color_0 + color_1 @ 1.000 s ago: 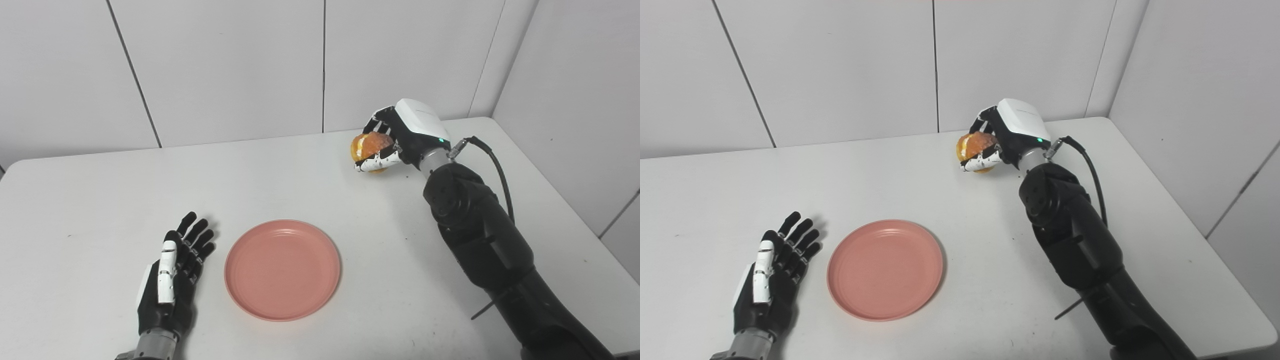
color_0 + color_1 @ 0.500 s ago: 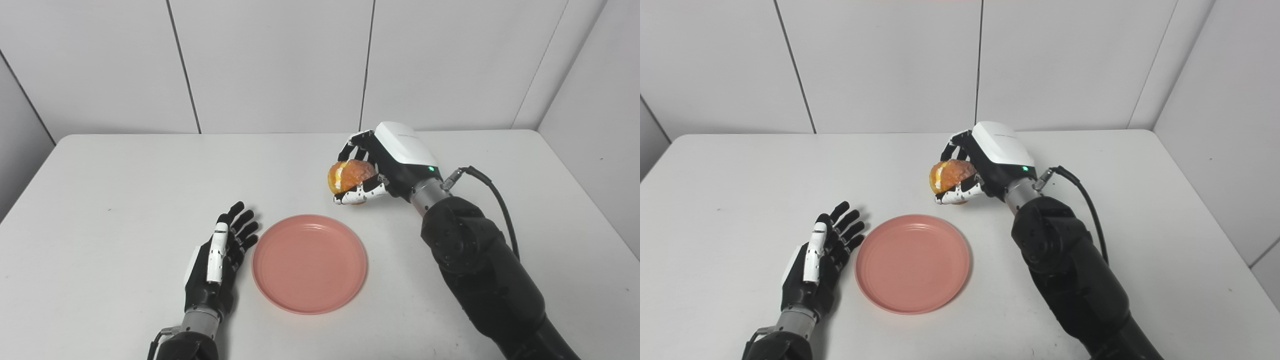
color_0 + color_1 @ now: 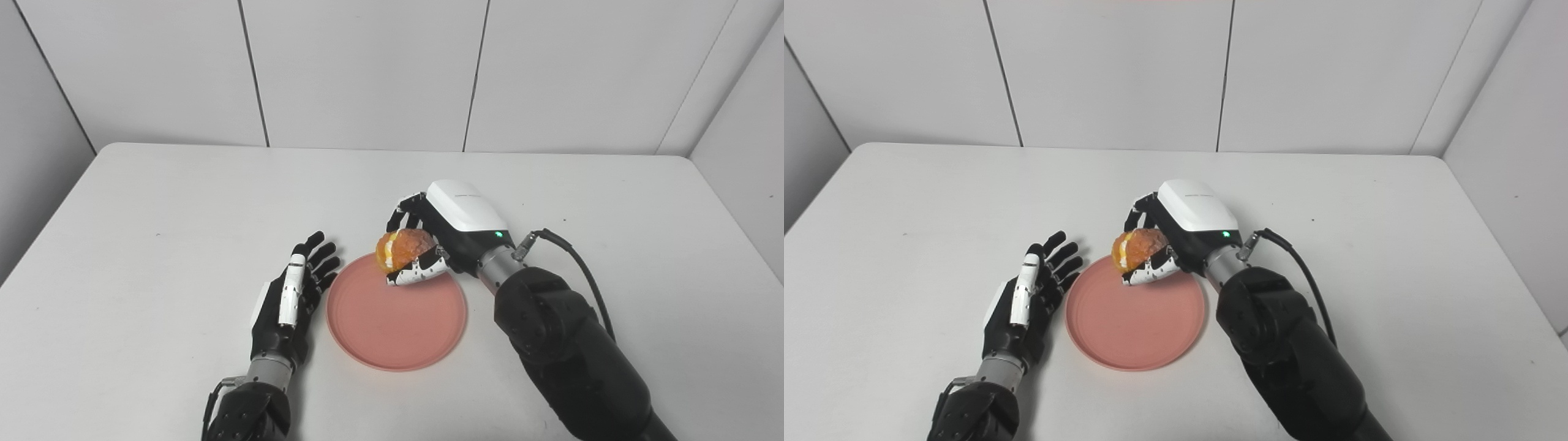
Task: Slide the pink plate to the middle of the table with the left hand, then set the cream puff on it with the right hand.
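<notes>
My right robot hand grips the cream puff above the far edge of the pink plate. My left robot hand lies released, fingers spread, on the surface just beside the plate.

A white tabletop with rounded far corners filled most of the view. Small dark specks dotted its surface. Behind it stood a wall of pale panels split by thin dark vertical seams, with angled side panels at both edges.
</notes>
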You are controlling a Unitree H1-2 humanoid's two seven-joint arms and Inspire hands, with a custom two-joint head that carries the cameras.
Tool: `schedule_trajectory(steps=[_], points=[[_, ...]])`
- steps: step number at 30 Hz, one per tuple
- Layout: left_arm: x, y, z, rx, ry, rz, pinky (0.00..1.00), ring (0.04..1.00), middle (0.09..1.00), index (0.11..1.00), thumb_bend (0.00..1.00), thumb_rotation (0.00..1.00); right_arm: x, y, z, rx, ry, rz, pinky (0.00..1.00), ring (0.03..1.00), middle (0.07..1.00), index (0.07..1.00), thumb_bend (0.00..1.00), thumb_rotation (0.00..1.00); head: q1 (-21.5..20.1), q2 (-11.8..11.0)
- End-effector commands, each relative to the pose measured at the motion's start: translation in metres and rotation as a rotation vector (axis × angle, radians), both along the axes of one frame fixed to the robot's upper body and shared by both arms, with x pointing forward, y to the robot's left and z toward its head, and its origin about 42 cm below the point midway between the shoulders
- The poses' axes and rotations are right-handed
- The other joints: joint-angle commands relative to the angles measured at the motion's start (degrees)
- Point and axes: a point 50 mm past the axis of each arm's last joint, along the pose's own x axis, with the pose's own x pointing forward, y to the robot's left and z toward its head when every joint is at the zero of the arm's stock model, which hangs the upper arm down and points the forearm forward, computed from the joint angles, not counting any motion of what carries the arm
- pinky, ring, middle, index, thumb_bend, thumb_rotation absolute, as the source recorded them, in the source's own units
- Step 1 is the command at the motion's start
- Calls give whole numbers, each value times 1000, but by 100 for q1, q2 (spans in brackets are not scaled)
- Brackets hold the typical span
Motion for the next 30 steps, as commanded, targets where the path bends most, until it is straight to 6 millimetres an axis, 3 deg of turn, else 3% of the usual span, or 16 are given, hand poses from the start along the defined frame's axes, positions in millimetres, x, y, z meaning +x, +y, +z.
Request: schedule_trajectory(steps=[1,11,17,24,30], points=[[6,-7,18,-16,-54,-2,873,865,873,860,441,1000,2,10,11,7,-39,41,216,296,405,492,493,145,23,19],[7,-9,21,-11,-53,0,877,873,879,864,444,1000,7,21,-18,-49,-14,70,263,346,446,491,494,145,46,86],[7,-9,23,-14,-56,-3,876,872,880,865,444,1000,7,16,-29,-80,25,69,350,439,522,492,494,143,83,135],[7,-10,25,-8,-58,-7,869,870,882,868,443,1000,6,9,-36,-90,41,59,375,472,554,493,493,145,91,175],[8,-10,25,-6,-60,-6,867,870,881,865,442,1000,5,3,-35,-119,36,55,300,393,491,493,494,148,92,189]])
